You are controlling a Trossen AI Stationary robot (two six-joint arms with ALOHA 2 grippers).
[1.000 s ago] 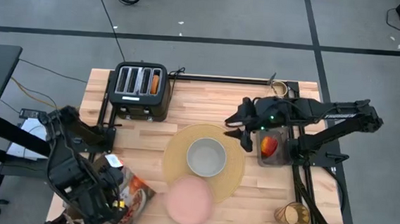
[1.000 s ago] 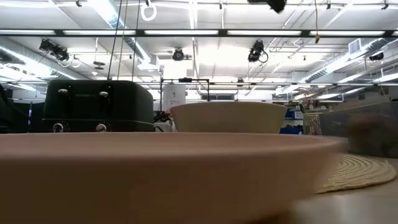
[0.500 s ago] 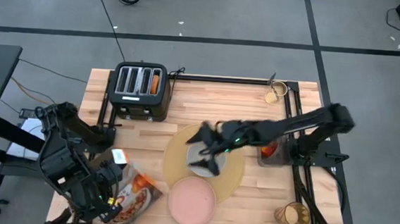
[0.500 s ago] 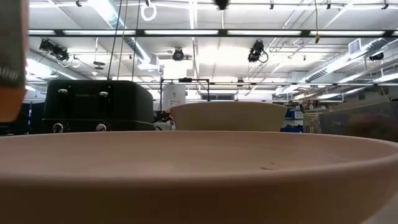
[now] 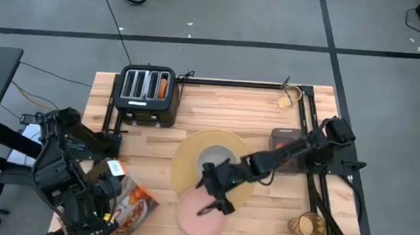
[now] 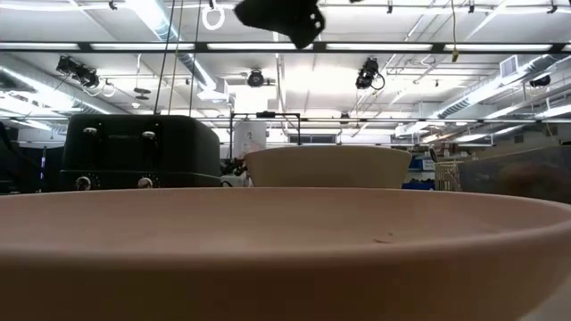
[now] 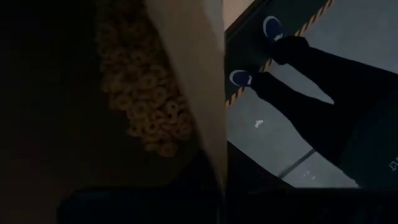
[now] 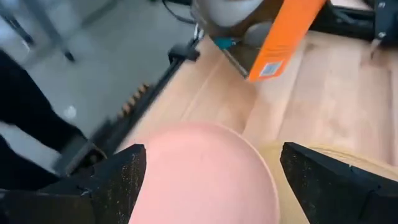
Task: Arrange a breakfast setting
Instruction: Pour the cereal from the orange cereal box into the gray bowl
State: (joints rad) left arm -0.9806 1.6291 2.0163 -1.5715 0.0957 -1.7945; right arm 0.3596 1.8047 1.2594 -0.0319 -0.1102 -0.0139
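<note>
A: Two arms we have at the desk (image 5: 218, 107). Taking the placemat (image 5: 186, 159) as our landmark, where is each?

B: We see the right gripper (image 5: 214, 194) reaching over the placemat's near edge, hovering above the pink plate (image 5: 194, 219). Its fingers (image 8: 102, 183) stand wide apart with nothing between them; from the right wrist the plate fills the gap below.

A: And the left gripper (image 5: 99, 202)?

B: Well off to the left of the placemat, at the desk's near left corner. Its fingers are shut together, pinching the cereal bag (image 5: 134, 201). From the left wrist we look into the bag at the cereal rings (image 7: 146, 93), and past it to a person's legs (image 7: 323, 93) on the floor.

A: Where do we find the setting's pieces?

B: The grey-green bowl (image 5: 208, 158) sits on the placemat's middle. The pink plate lies at the placemat's near edge, overlapping it. The amber tumbler (image 5: 306, 226) stands well apart, at the desk's near right corner.

A: Anything else around the placemat?

B: The black toaster (image 5: 147, 92) stands beyond it to the left, with a toast round (image 5: 163, 87) in its rightmost slot. A dark bin (image 5: 288, 149) sits just right of the placemat; a red-orange fruit is inside.
</note>
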